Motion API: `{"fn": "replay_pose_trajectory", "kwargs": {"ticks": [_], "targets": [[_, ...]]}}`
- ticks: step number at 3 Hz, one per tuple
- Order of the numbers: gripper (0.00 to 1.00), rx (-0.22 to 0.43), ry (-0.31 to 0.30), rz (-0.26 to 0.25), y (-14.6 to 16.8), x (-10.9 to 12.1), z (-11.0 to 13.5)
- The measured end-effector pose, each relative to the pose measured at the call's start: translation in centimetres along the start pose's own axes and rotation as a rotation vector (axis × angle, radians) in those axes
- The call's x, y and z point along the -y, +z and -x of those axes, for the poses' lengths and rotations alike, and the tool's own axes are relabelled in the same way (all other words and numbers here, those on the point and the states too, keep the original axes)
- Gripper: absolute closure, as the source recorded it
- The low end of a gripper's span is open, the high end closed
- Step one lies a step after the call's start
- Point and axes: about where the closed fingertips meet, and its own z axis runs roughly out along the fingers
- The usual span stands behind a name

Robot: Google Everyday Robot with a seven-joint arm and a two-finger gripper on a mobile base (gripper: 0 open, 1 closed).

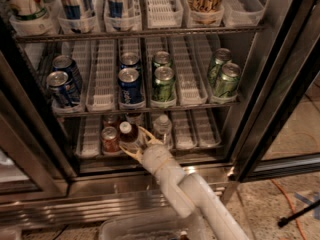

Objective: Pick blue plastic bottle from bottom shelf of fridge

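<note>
The fridge stands open before me. On the bottom shelf, in its white lane trays, stands the blue plastic bottle, with a white cap and dark liquid. My gripper reaches into the shelf from the lower right. Its pale fingers stand apart, one on each side of the bottle's lower body, and it looks open. The bottle leans to the left on the shelf.
A red can stands just left of the bottle and a clear water bottle just right. Blue cans and green cans fill the rack above. A clear plastic bin sits below my arm. An orange cable lies on the floor.
</note>
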Motion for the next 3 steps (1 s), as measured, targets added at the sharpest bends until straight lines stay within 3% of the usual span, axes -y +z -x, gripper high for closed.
{"fn": "replay_pose_trajectory", "kwargs": {"ticks": [3], "targets": [[1.0,-0.002,0.001,0.003,-0.19,-0.32,-0.81]]}}
